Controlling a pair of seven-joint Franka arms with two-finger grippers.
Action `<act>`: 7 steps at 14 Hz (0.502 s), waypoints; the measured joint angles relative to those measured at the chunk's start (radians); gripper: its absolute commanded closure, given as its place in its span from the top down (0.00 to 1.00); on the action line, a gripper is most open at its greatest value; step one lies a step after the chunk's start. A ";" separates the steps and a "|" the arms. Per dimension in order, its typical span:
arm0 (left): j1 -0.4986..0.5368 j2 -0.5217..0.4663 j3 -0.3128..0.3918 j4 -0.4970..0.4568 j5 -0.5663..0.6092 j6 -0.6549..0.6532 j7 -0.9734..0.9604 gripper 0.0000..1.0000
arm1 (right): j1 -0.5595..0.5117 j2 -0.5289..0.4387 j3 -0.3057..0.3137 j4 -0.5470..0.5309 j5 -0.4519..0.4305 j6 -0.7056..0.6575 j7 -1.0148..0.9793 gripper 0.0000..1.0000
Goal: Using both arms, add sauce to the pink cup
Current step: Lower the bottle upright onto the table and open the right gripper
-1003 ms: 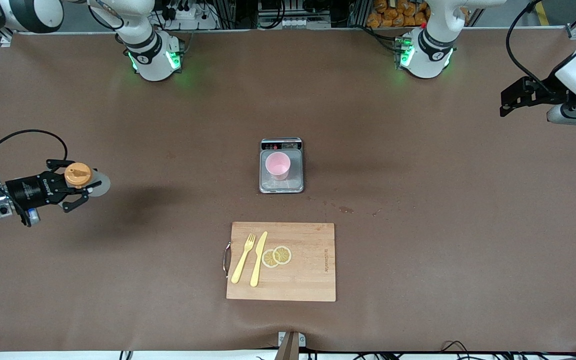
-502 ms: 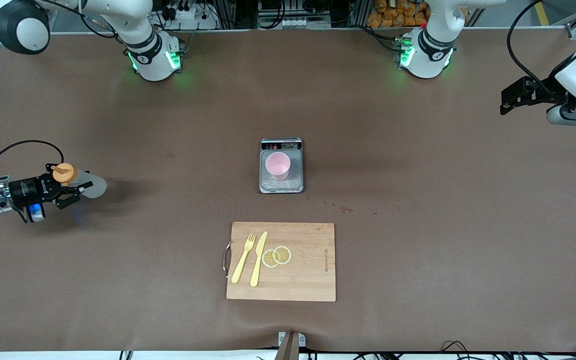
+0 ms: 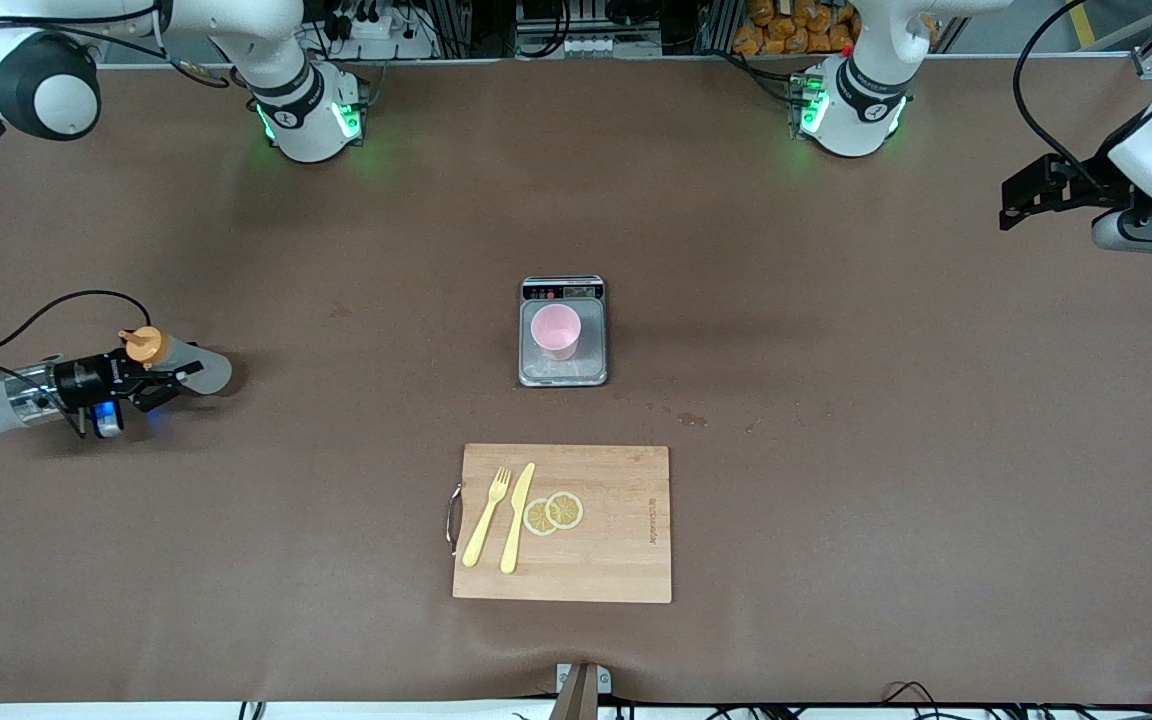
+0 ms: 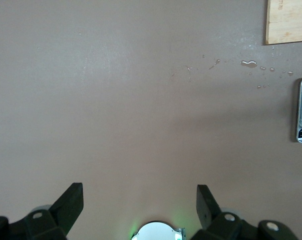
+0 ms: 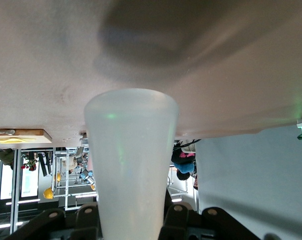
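Translucent soft plastic makes the sauce [image 3: 181,365] light and squashy, so your right gripper [image 3: 151,377], clamped on its body just below the orange cap near the right arm's end of the table, should squeeze no harder than needed, since a tighter pinch would likely push sauce out early. You have bare brown table [image 3: 376,330] between it and the pink cup [image 3: 556,331] on the scale [image 3: 563,372]; the cutting board [image 3: 576,560] lies nearer the camera, while the waiting left gripper [image 4: 140,202] hangs wide open over the left arm's end.
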 measured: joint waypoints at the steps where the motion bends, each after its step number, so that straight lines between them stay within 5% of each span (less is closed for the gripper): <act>1: 0.000 0.000 0.000 0.000 0.000 0.000 0.000 1.00 | 0.000 0.007 0.001 0.000 0.000 0.004 0.000 0.00; 3: 0.000 0.000 0.000 -0.001 0.000 0.001 0.000 1.00 | 0.000 0.015 0.001 0.000 0.000 0.019 0.000 0.00; 6: 0.001 0.000 0.000 -0.001 0.000 0.005 0.000 1.00 | 0.000 0.020 0.002 0.000 0.000 0.048 0.000 0.19; 7: 0.002 0.000 0.000 -0.001 0.000 0.005 0.000 1.00 | 0.001 0.020 0.003 0.000 0.000 0.050 0.000 0.43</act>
